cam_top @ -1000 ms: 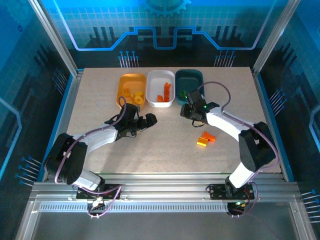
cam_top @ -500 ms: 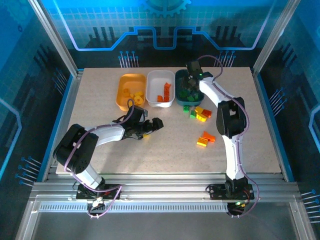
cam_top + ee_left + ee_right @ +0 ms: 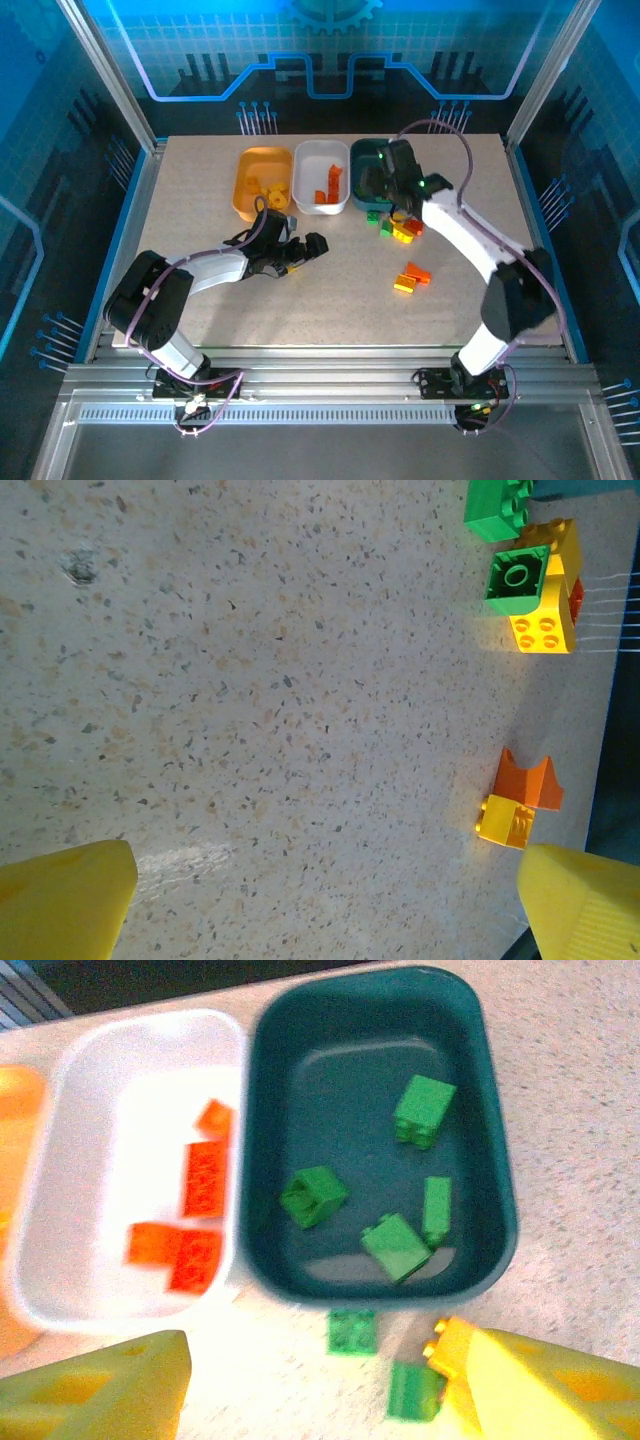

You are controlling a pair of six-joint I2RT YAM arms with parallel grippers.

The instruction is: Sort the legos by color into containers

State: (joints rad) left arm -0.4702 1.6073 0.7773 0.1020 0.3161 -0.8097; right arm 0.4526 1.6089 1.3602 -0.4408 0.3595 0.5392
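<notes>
Top external, near to far: loose orange and yellow legos [image 3: 411, 278] on the table [image 3: 200, 200]; left gripper [image 3: 308, 250] spread wide, empty, over a bare patch; further legos just before the dark teal tray [image 3: 350, 1090]; right gripper [image 3: 382, 178] released, empty, above it; green bricks [image 3: 398, 1246] inside, orange-red in white tray [image 3: 110, 1130], yellow in orange-yellow tray [image 3: 255, 160].

The right gripper [image 3: 378, 178] hangs over the dark green tray [image 3: 370, 143] at 1 o'clock; loose bricks [image 3: 396, 226] lie at 3 o'clock.
</notes>
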